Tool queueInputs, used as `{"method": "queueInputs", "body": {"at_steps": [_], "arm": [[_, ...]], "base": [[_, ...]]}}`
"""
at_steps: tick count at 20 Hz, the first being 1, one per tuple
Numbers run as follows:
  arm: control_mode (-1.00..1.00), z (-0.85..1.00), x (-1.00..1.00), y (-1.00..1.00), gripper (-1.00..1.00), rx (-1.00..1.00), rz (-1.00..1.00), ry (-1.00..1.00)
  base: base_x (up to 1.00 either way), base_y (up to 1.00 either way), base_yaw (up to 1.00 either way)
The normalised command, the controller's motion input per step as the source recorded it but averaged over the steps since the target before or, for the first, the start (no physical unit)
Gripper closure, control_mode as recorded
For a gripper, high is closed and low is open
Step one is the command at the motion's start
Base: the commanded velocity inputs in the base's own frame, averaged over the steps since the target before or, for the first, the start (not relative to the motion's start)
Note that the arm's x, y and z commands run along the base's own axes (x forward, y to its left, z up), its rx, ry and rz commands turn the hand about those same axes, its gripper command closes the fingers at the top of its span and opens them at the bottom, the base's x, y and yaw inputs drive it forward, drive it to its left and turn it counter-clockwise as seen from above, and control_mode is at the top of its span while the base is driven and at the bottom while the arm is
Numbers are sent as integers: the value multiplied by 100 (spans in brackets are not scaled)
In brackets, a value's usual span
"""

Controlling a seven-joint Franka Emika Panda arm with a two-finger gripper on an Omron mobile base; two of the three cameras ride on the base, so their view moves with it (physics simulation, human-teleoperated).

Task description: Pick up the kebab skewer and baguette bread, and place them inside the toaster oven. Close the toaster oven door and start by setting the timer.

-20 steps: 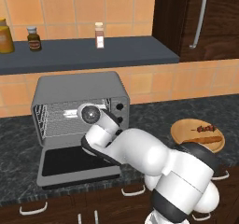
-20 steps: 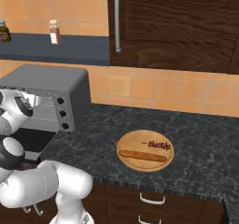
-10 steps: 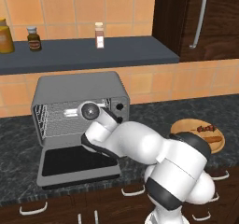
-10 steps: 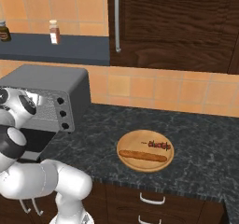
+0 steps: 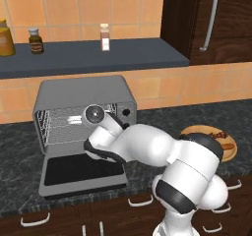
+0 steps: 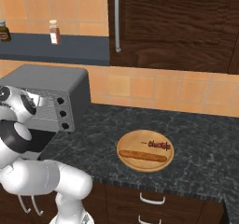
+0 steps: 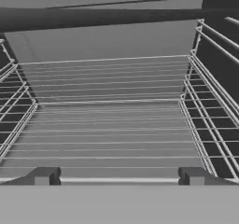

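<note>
Both food items are on the wooden plate (image 6: 123,157), lower right of centre in the right base view: kebab skewer (image 6: 158,145) just behind the baguette bread (image 6: 142,156), untouched. In the left base view the toaster oven (image 5: 83,90) sits centre-left with the toaster oven door (image 5: 81,170) dropped flat on the table (image 6: 200,139). Over the last second the arm has moved a little higher and further in at the oven mouth; plate, food and door haven't moved. Hand view looks straight into the cavity at the wire rack (image 7: 109,125), so the wrist is at the opening. Jaws are spread fully, holding nothing. My read: door step done, no food loaded; the next move is still here, at the oven.
</note>
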Motion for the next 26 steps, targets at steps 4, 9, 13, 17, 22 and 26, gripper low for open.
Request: {"method": "queueInputs", "body": {"at_steps": [4, 9, 13, 17, 22, 26], "arm": [[-100, -1, 12, 0, -100, 0, 0, 4], [-100, -5, 22, 3, -100, 0, 0, 0], [-100, -30, 0, 8, -100, 0, 0, 1], [-100, -29, 0, 9, -100, 0, 0, 0], [-100, -44, -32, 2, -100, 0, 0, 1], [-100, -69, -79, 0, -100, 0, 0, 0]], "base": [[0, 0, 0], [0, 0, 0], [0, 0, 0], [0, 0, 0], [0, 0, 0], [0, 0, 0]]}}
